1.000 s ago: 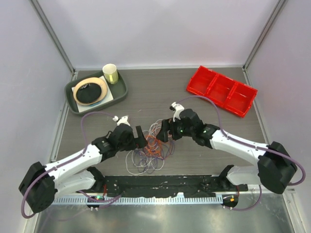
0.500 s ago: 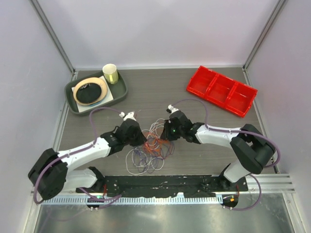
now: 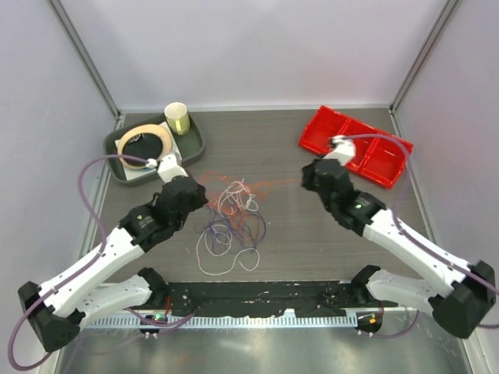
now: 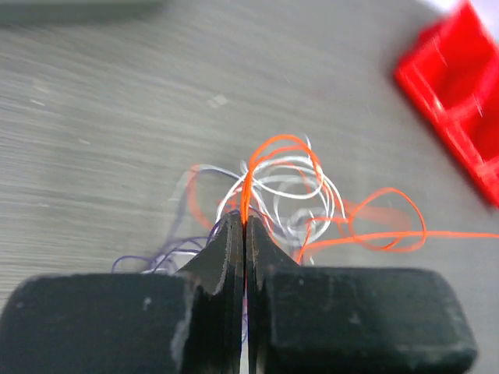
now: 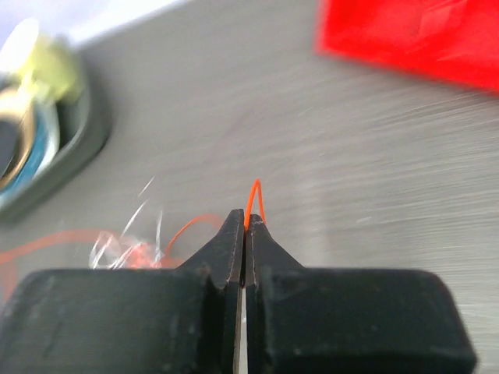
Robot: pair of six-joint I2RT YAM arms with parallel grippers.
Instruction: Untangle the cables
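Left gripper (image 4: 245,224) and right gripper (image 5: 245,220) each pinch the orange-red cable (image 4: 246,191), stretched between them over the cables (image 3: 232,222) bunched mid-table. The pull-apart step seems in hand; next, widen gently to slip it free.

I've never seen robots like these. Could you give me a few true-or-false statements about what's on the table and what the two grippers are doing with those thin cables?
1. The left gripper and the right gripper are each shut on an orange cable. True.
2. The cables are piled inside the red bin. False: they lie on the table between the arms, left of the bin.
3. A pale cup stands in the grey tray. True.
4. The left gripper hangs open over the cup. False: it is shut, over the table beside the tray.
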